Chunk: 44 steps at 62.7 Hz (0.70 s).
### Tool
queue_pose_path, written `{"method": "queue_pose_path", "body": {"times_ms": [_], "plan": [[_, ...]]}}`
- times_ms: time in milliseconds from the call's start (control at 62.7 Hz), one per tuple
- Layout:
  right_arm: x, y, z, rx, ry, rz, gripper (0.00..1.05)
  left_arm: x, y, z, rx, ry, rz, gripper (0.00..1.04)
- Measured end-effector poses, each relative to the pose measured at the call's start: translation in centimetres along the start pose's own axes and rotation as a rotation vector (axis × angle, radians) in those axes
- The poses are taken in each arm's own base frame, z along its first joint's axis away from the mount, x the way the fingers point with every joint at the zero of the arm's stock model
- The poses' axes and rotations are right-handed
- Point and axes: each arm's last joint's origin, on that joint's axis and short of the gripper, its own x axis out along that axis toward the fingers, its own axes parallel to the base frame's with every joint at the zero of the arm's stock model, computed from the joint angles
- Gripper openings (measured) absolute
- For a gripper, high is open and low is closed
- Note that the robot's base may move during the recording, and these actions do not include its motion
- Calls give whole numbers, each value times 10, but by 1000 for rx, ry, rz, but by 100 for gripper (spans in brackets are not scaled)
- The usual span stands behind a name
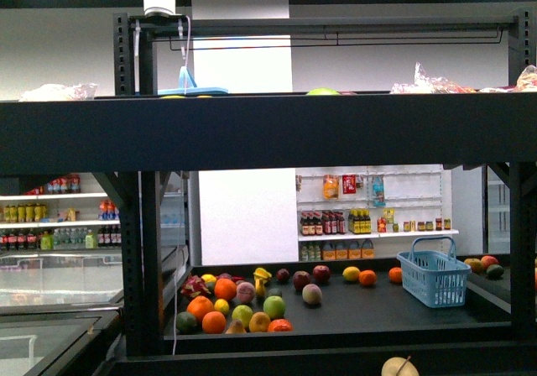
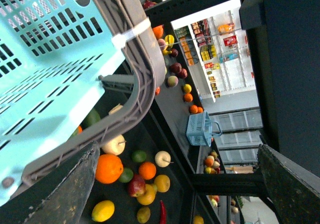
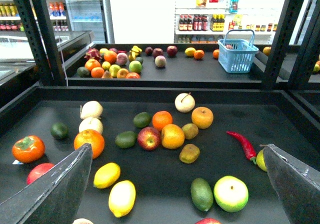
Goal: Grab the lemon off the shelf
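Lemon: a long yellow lemon (image 3: 122, 198) lies on its side on the flat black tier, seen from the right wrist.
Its neighbour: a smaller lemon (image 3: 107, 175) sits just beside it; I cannot tell whether the two touch.
Where on the shelf: both are on the near part of the shelf (image 3: 235, 116), close to one finger of the right gripper, with a large orange (image 3: 89, 142) a little further in.
Other fruit around: a red apple (image 3: 149, 138), a persimmon (image 3: 28, 149), a green-and-white apple (image 3: 231, 193) and a red chilli (image 3: 243, 144) are scattered loosely over the same tier, mostly apart from one another.
Right gripper: the right gripper (image 3: 176, 153) hangs above the tier with its jaws spread wide and nothing between them.
Left gripper: the left gripper (image 2: 177, 150) is also spread wide and holds nothing.
By the left arm: a pale turquoise crate (image 2: 50, 59) with a grey rim fills one corner of that view; a lemon (image 2: 103, 210) shows on the tier beyond it, though whether it is one of the same two I cannot tell.
Front view: the thick black edge of the rack crosses the picture and neither arm shows.
Further back: a small blue basket (image 1: 434, 275) stands on a far tier among more fruit, with white wall shelves (image 1: 369, 221) of bottles behind.
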Motion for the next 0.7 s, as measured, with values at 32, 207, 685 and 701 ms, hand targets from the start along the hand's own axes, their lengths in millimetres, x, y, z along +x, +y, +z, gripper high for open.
{"method": "queue_pose_path", "body": {"times_ms": [32, 207, 685, 701], "plan": [[0, 0, 0, 0, 0, 0, 102, 2, 1, 7, -13, 0, 3, 97], [0, 0, 0, 0, 0, 0, 102, 17, 7, 35, -70, -6, -9, 97], [0, 0, 0, 0, 0, 0, 102, 64, 19, 69, -216, 22, -24, 97], [0, 0, 0, 0, 0, 0, 102, 65, 20, 69, -219, 22, -23, 97]]}}
